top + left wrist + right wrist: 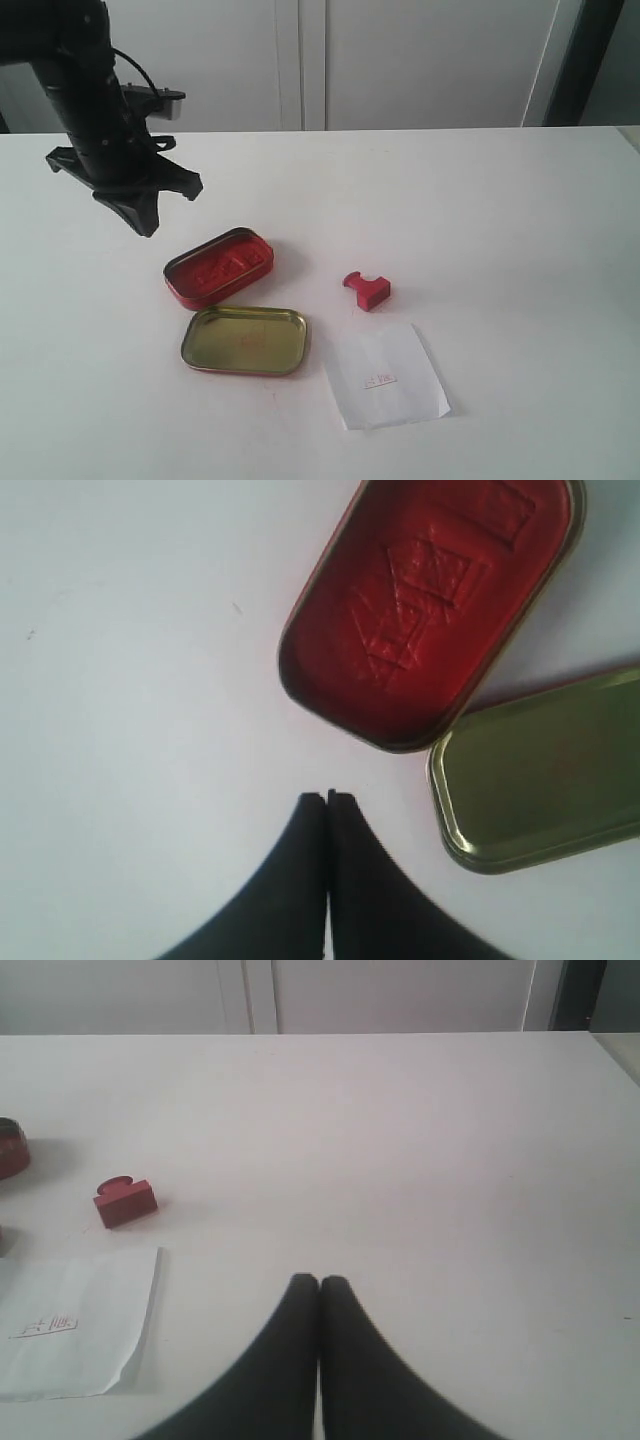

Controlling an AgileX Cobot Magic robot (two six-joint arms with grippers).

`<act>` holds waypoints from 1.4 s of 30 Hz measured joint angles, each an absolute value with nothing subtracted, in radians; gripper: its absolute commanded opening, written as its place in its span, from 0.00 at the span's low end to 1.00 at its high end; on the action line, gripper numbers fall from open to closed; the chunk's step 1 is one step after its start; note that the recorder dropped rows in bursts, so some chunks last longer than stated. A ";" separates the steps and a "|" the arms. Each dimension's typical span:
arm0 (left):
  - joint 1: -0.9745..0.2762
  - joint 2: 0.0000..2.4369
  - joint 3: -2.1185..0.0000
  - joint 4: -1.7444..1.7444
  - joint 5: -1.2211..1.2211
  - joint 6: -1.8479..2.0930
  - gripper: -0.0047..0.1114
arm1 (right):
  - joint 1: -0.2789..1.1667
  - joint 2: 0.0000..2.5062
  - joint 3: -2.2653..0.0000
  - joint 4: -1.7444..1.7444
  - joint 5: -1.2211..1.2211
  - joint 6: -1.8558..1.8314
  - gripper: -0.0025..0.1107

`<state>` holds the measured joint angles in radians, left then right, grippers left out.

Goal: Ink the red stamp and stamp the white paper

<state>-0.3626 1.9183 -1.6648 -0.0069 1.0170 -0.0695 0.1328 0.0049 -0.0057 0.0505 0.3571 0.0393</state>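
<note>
Red stamp rests free on the white table, with bare tabletop from 12 to 4 o'clock. White paper lies near at 6. The red ink-pad tin is at 9 and the gold lid at 8, just beside each other. Left gripper hovers at 10. It and the right gripper are pinched together, empty.

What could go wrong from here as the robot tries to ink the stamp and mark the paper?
1. The stamp seems to lie on its side; a grasp could take it crooked and ink it unevenly.
2. The paper lies loose, so it might slide or lift with the stamp.
3. The lid sits close beside the ink tin, so the left end effector, hovering nearby, could knock it.
</note>
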 measured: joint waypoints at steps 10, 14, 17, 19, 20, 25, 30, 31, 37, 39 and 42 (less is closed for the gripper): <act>-0.363 1.788 -1.538 -0.007 0.966 -0.087 0.04 | 0.133 0.005 -0.006 0.051 0.357 0.039 0.02; -0.341 1.739 -1.489 0.000 0.955 -0.089 0.04 | 0.133 0.005 -0.006 0.051 0.357 0.039 0.02; -0.294 1.707 -1.458 -0.007 0.953 -0.089 0.04 | 0.133 0.005 -0.006 0.051 0.357 0.039 0.02; -0.256 1.685 -1.434 -0.009 0.953 -0.089 0.04 | 0.133 0.005 -0.006 0.051 0.357 0.039 0.02; -0.238 1.674 -1.423 -0.011 0.953 -0.089 0.04 | 0.133 0.005 -0.006 0.051 0.357 0.039 0.02; -0.160 1.623 -1.367 -0.063 0.953 -0.073 0.04 | 0.133 0.005 -0.006 0.051 0.357 0.039 0.02; -0.132 1.563 -1.307 -0.092 0.946 -0.037 0.04 | 0.133 0.005 -0.006 0.051 0.357 0.039 0.02; -0.132 1.548 -1.294 -0.094 0.939 -0.032 0.04 | 0.133 0.005 -0.006 0.051 0.357 0.039 0.02; -0.130 1.441 -1.204 -0.123 0.859 -0.021 0.04 | 0.133 0.005 -0.006 0.051 0.357 0.039 0.02; -0.130 1.406 -1.177 -0.126 0.846 -0.021 0.04 | 0.133 0.005 -0.006 0.051 0.357 0.039 0.02; -0.130 1.342 -1.125 -0.129 0.828 -0.021 0.04 | 0.133 0.005 -0.006 0.051 0.357 0.039 0.02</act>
<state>-0.1298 1.3421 -1.1249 -0.1291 0.8281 -0.0207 0.1328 0.0049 -0.0057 0.0505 0.3571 0.0393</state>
